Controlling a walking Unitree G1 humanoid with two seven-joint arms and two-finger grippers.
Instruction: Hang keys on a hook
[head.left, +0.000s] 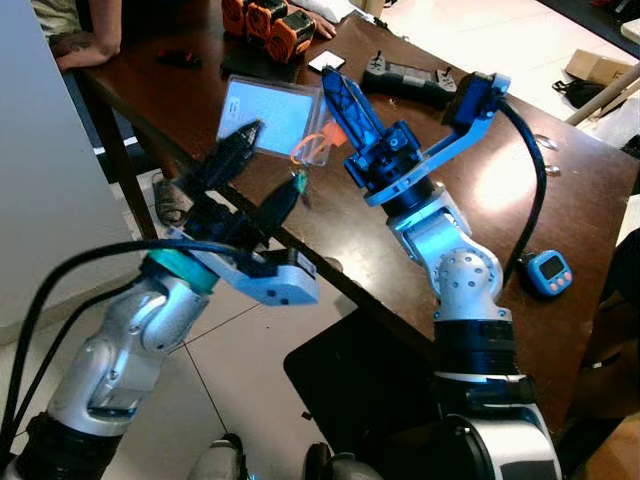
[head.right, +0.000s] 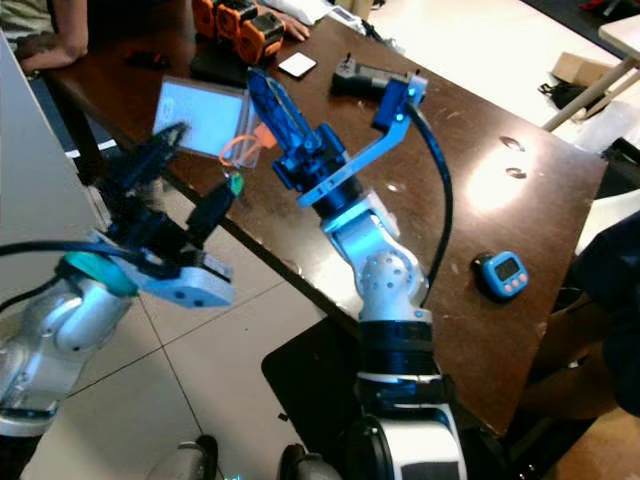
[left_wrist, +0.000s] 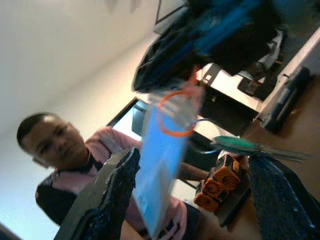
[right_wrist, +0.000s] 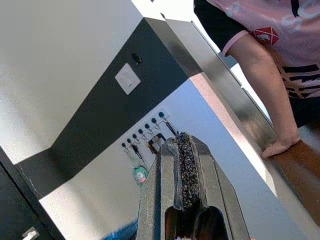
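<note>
Above the brown table (head.left: 560, 190), our right gripper (head.left: 335, 105) pinches what may be the orange loop (head.left: 312, 148) of a clear card pouch (head.left: 268, 115); our left gripper (head.left: 262, 170) waits wide beside it.

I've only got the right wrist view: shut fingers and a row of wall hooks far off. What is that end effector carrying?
Observer: The right end effector holds a thin orange plastic loop, and a clear plastic sleeve with a pale blue card dangles from the loop.
Operator: Where is the other arm?
Observer: The left end effector is open, raised beside the right one over the edge of the dark brown wooden table. In its wrist view the sleeve hangs between its two fingers. I cannot tell whether they touch it.
</note>
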